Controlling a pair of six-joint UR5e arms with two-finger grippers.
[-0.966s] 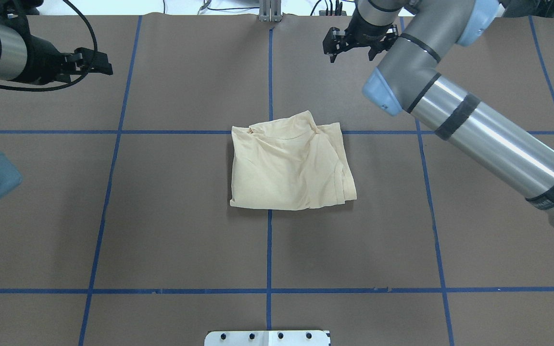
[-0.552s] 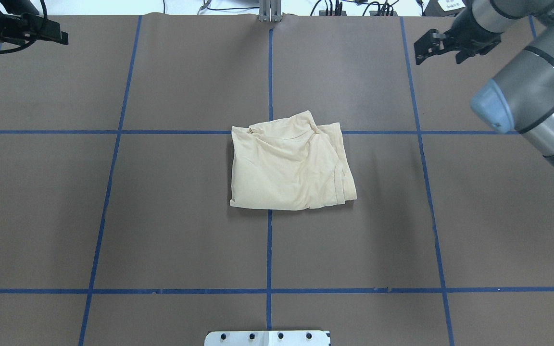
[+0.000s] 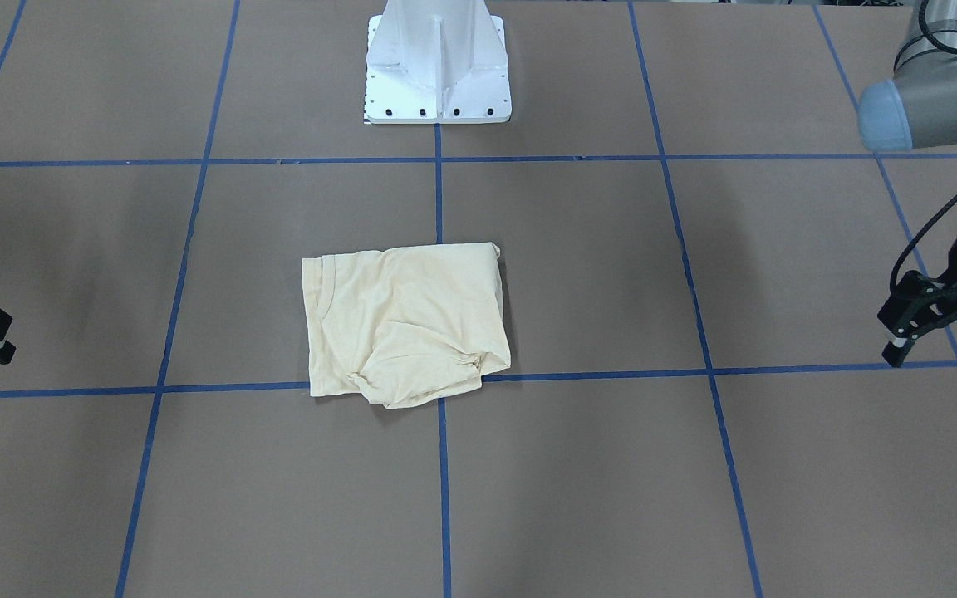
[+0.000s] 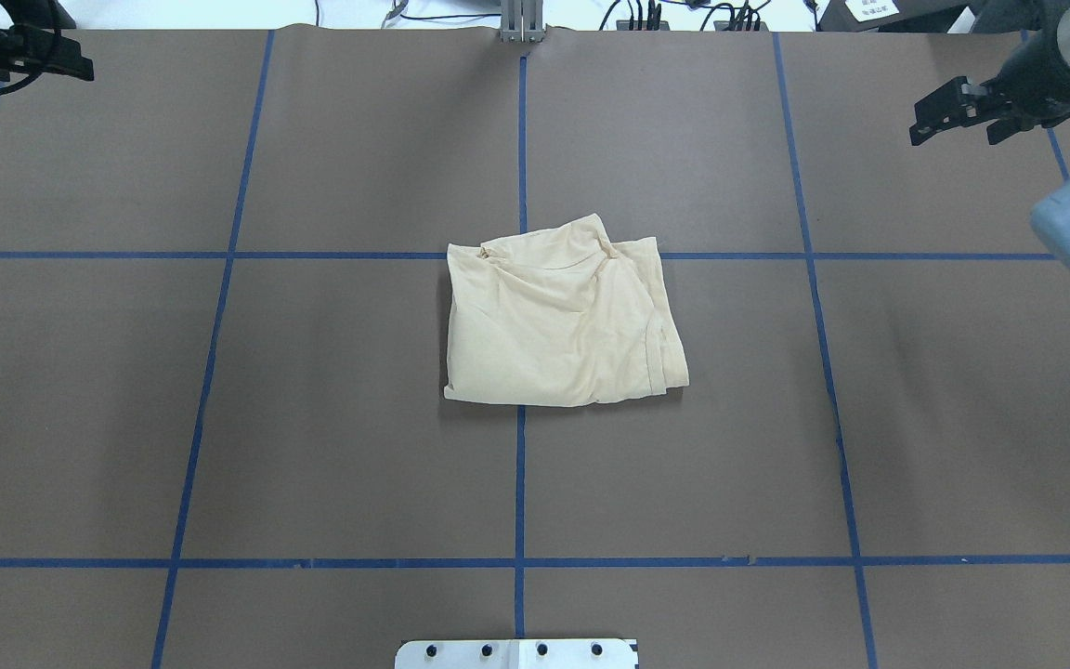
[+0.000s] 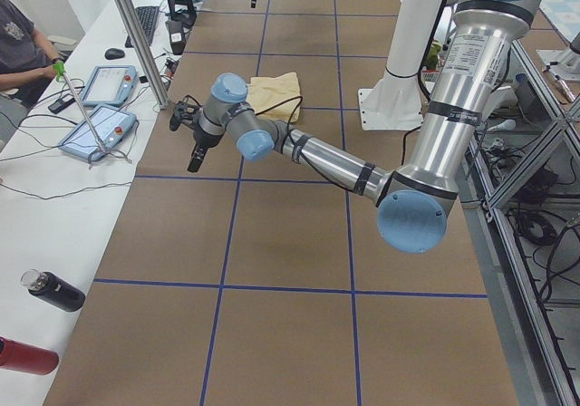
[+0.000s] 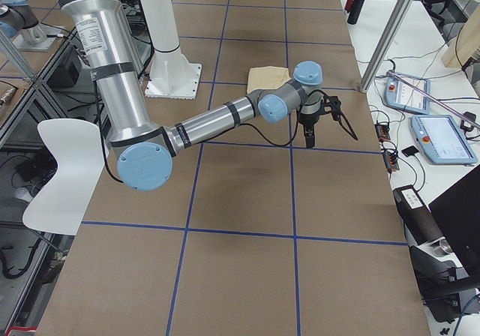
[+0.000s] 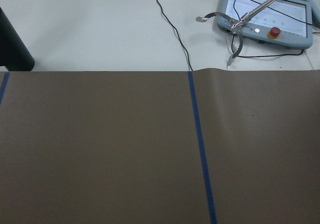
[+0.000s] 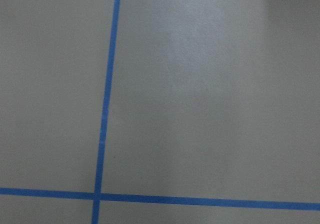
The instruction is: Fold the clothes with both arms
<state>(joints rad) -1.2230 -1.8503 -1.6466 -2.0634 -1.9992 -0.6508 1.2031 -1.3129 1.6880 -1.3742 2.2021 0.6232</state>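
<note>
**Folded packet at centre, both grippers wide of it**

Clock directions read from the overhead view. At the middle of the brown tabletop [image 4: 312, 418], over a crossing of blue tape lines [image 4: 219, 255]: the T-shirt [image 4: 563, 316], folded into a compact, roughly square packet. A little longer from 9 to 3 o'clock than from 12 to 6, print hidden, top layer rumpled near 12. Touched by neither arm.

Out at 10 o'clock from it, near the far corner — the left gripper [image 3: 937, 349], jaws spread, nothing between them. Out at 2 o'clock, the right gripper [image 4: 958, 130], likewise spread and empty. Well apart from the cloth, though seemingly somewhat the nearer of the two.

From either gripper, then, a long reach in toward the centre: 4 o'clock for the left, 8 o'clock for the right. Probably done with folding, or close to it — any tidying likely best begun at the rumpled 12 o'clock edge.
</note>
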